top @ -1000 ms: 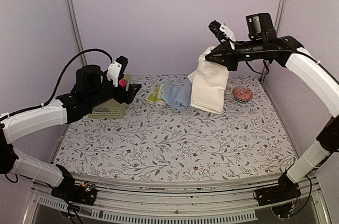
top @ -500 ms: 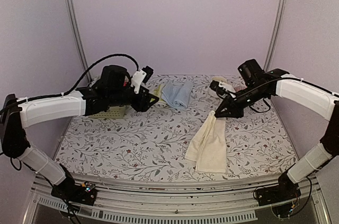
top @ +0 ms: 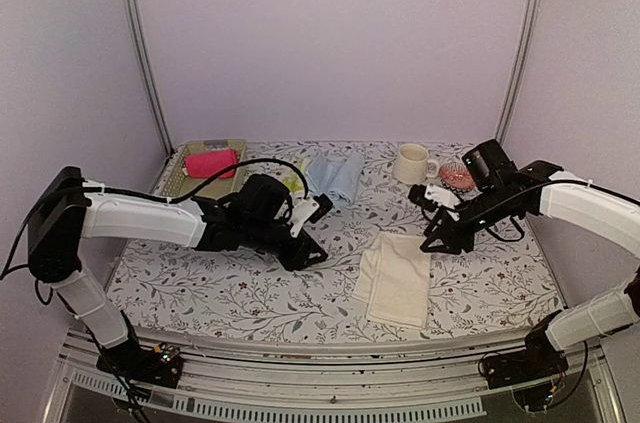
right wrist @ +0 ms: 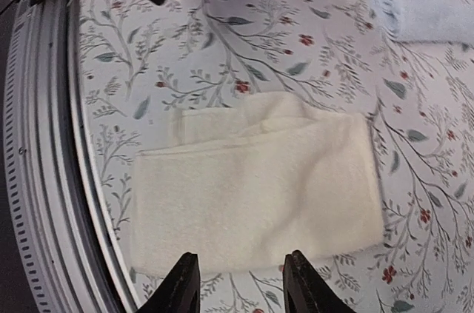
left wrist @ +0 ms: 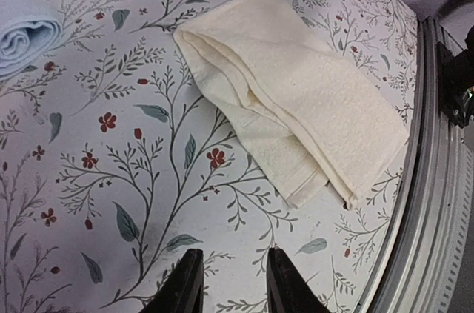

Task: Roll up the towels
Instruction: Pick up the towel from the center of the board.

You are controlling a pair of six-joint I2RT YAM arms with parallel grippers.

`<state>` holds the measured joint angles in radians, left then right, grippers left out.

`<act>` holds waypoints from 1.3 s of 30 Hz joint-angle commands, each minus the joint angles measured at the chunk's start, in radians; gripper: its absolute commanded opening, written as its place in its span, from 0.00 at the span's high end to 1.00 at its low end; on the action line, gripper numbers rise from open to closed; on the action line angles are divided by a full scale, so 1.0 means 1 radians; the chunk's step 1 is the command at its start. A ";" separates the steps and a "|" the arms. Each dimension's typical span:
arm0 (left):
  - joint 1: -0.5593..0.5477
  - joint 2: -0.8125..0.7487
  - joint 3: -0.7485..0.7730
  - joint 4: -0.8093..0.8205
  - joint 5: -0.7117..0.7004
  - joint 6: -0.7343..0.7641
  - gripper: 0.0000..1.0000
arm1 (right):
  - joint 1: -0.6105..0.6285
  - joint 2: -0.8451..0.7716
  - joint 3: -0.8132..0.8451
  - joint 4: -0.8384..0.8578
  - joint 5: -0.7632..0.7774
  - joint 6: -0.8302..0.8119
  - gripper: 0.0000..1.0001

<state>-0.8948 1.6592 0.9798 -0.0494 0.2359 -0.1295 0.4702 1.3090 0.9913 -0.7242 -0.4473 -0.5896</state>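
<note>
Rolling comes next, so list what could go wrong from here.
The cream towel lies with layers offset, so a roll may skew. It sits near the front rail; pushing that way could slide it off. The left end effector and right end effector flank it and might collide.

Light blue towel [left wrist: 26,35] partly beyond the left wrist view's edge.

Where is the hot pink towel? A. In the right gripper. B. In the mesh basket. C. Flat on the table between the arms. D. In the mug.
B: the hot pink towel lies in the basket at the back left; the one lying flat is the cream-white towel.
</note>
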 commanded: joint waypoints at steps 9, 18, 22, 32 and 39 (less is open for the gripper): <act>-0.025 -0.071 -0.205 0.214 -0.100 -0.209 0.68 | 0.468 0.185 -0.045 0.056 0.102 -0.039 0.54; -0.025 -0.140 -0.300 0.264 -0.155 -0.264 0.62 | 0.536 0.339 -0.003 0.098 0.192 -0.012 0.51; -0.024 -0.148 -0.304 0.267 -0.161 -0.255 0.61 | 0.545 0.353 -0.007 0.126 0.278 0.003 0.50; -0.023 -0.076 -0.237 0.218 -0.182 -0.186 0.61 | 0.545 0.391 -0.006 0.103 0.300 0.001 0.54; -0.021 -0.079 -0.229 0.203 -0.195 -0.177 0.60 | 0.534 0.360 -0.006 0.093 0.383 0.004 0.78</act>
<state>-0.9115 1.5738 0.7307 0.1684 0.0563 -0.3260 1.0080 1.6897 0.9638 -0.6201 -0.1337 -0.5907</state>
